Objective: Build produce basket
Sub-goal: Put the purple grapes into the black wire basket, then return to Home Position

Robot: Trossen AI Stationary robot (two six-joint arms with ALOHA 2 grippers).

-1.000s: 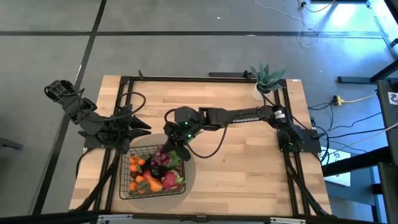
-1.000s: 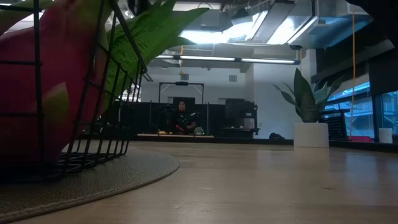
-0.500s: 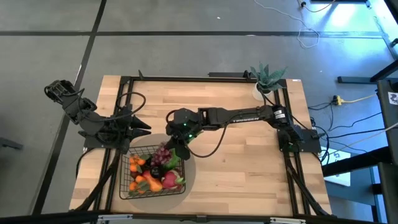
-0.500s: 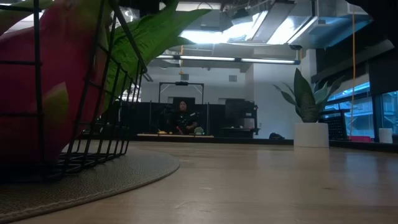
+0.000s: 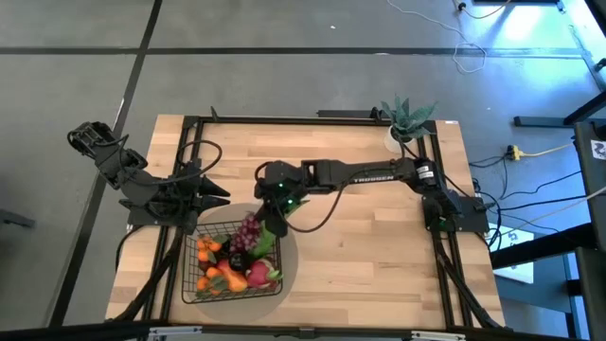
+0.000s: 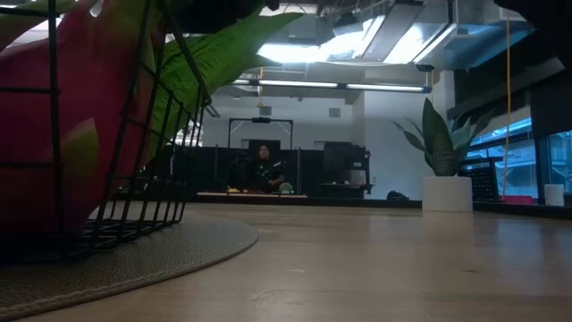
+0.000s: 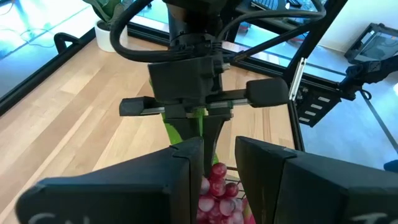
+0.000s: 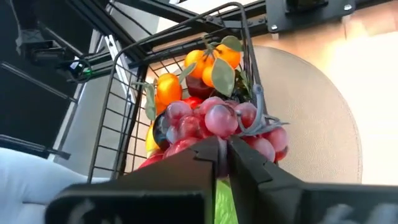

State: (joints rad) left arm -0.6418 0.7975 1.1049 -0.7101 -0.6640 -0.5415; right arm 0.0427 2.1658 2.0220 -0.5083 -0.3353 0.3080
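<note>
The black wire basket (image 5: 187, 275) stands on a round grey mat (image 5: 290, 254) near the table's near-left side. It holds oranges (image 8: 211, 59), a pink dragon fruit (image 6: 89, 98) and green leaves (image 6: 214, 54). My right gripper (image 5: 268, 224) reaches in from the right and is shut on a green leafy stalk beside a red-purple grape bunch (image 5: 249, 230) over the basket's far right corner. My left gripper (image 7: 219, 167) waits just left of the basket's far side, with a gap between its fingers. My right gripper (image 8: 222, 157) pinches the green stalk between its two fingers next to the grapes. It comes slanting down from the table's far right. The bunch lies across the basket's corner wire (image 8: 247, 59); whether it rests on the produce beneath, I cannot tell.
A spiky green plant in a white pot (image 5: 407, 121) stands at the table's far right corner. Bare wood spreads right of the mat (image 6: 161, 252). A person (image 6: 262, 166) sits in the room far beyond the table.
My right gripper has moved a little down and toward the far edge, still shut, carrying the green stalk with it. The grape bunch now shows more fully at the basket's far right corner.
</note>
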